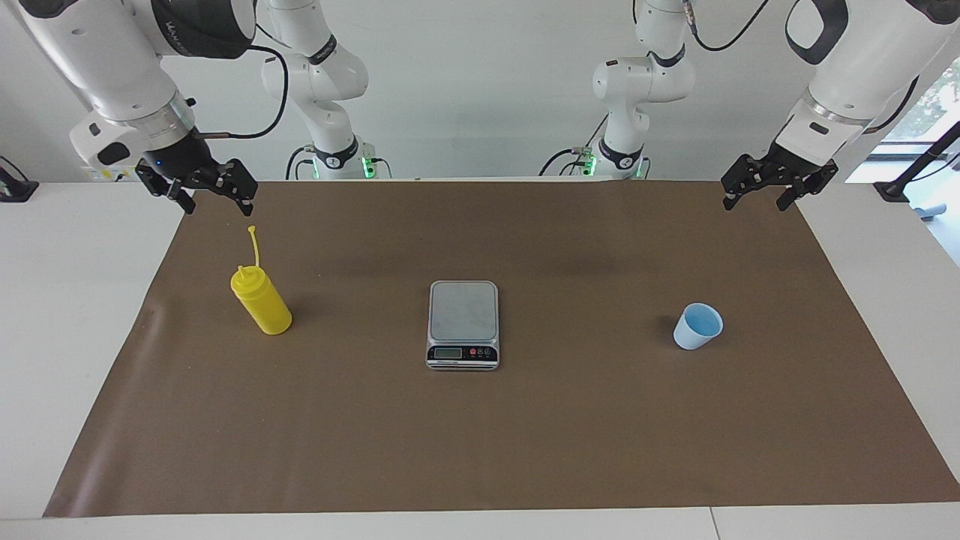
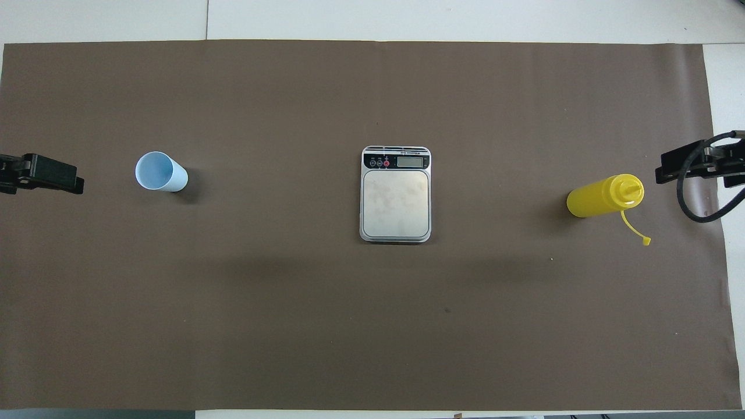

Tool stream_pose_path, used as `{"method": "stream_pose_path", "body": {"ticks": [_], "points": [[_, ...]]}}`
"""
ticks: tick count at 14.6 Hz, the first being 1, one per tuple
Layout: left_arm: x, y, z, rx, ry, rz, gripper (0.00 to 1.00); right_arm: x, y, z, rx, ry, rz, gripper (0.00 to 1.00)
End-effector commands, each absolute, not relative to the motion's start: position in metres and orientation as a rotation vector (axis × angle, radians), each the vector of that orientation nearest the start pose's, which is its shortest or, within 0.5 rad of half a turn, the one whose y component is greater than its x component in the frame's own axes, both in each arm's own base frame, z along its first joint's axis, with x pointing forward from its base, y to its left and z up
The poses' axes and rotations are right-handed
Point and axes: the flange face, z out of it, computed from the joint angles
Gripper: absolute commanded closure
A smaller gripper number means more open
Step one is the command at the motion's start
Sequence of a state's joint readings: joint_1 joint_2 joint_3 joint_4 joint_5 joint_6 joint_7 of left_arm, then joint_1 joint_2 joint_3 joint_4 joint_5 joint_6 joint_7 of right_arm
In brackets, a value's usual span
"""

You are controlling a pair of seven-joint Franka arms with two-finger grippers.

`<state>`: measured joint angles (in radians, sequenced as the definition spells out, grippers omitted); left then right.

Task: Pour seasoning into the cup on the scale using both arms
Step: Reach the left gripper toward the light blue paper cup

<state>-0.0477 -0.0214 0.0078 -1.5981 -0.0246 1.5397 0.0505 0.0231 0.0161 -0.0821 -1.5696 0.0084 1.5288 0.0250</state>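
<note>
cup (image 1: 698,325) empty (upright), seasoning (image 1: 262,301) uncapped

A mat (image 1: 480,435) is spread over most of the table (image 1: 75,315), and three things are set on it in a row across the table's width, well apart from one another. The scale (image 1: 463,311) is placed at the middle of the row, with its display strip turned away from the robots. The cup (image 1: 697,326) is stood upright toward the left arm's end of the table, off the scale. The seasoning bottle (image 1: 262,301) is stood upright toward the right arm's end, its cap strap (image 1: 255,246) left hanging off the nozzle on the side nearer to the robots. Nothing is placed on the scale's plate
</note>
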Motion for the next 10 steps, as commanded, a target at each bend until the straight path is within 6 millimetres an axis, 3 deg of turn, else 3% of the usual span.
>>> {"method": "stream_pose_path", "body": {"ticks": [1, 10], "points": [[0.5429, -0.025, 0.6315, -3.152, 0.168, 0.065, 0.0, 0.5518, -0.0348, 0.615, -3.132, 0.094, 0.067, 0.0], [0.5419, -0.0287, 0.6302, -3.155, 0.154, 0.08, 0.0, 0.5503, -0.0346, 0.6122, -3.13, 0.113, 0.081, 0.0]]}}
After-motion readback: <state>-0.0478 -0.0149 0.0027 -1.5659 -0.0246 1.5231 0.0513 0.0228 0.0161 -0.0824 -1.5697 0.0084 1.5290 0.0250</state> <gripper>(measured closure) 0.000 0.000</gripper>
